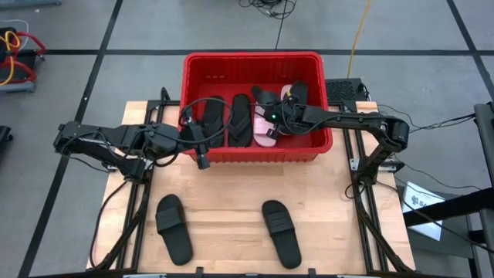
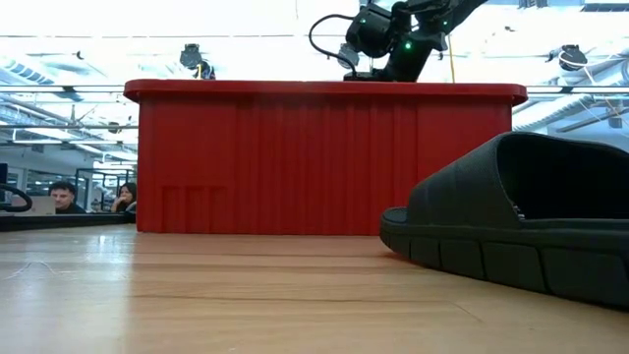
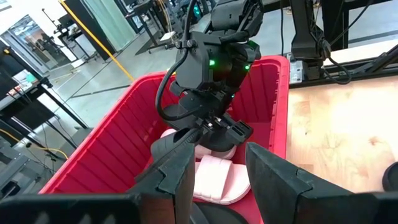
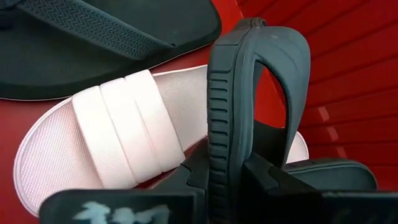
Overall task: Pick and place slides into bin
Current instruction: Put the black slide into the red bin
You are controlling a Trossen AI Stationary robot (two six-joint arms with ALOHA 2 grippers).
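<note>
Since the right gripper (image 1: 287, 108) is inside the bin (image 1: 255, 151) w/ fingers pinched on a black slide (image 4: 249, 93) above a pink slide (image 4: 124, 130), it's likely mid-drop; left gripper (image 1: 202, 158), fingers apart, empty, at the bin's front wall.

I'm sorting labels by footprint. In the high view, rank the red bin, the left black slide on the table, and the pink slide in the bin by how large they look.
1. Red bin, by far the largest.
2. Left black slide on the table.
3. Pink slide in the bin. It looks smallest, but the right arm covers part of it, so its full size is unsure.
</note>
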